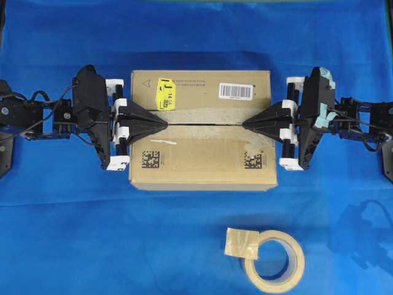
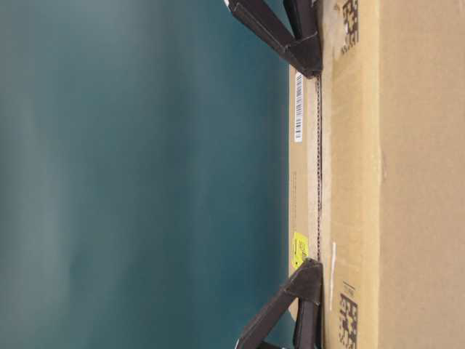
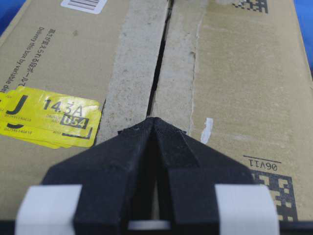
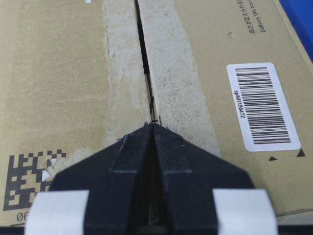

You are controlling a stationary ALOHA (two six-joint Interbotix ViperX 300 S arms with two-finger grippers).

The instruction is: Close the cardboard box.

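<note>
The cardboard box (image 1: 202, 163) lies in the middle of the blue cloth with its two long top flaps folded flat, meeting at a thin centre seam (image 1: 206, 123). It carries a yellow sticker (image 1: 165, 92) and a white barcode label (image 1: 235, 91). My left gripper (image 1: 166, 123) is shut, its tips resting on the seam at the box's left end. My right gripper (image 1: 244, 124) is shut too, tips on the seam at the right end. In the left wrist view the left gripper (image 3: 154, 120) points along the seam; the right wrist view shows the right gripper (image 4: 152, 125) likewise. Neither holds anything.
A beige tape roll (image 1: 273, 261) with a loose end lies on the cloth in front of the box, towards the right. Blue cloth (image 1: 73, 233) surrounds the box on all sides.
</note>
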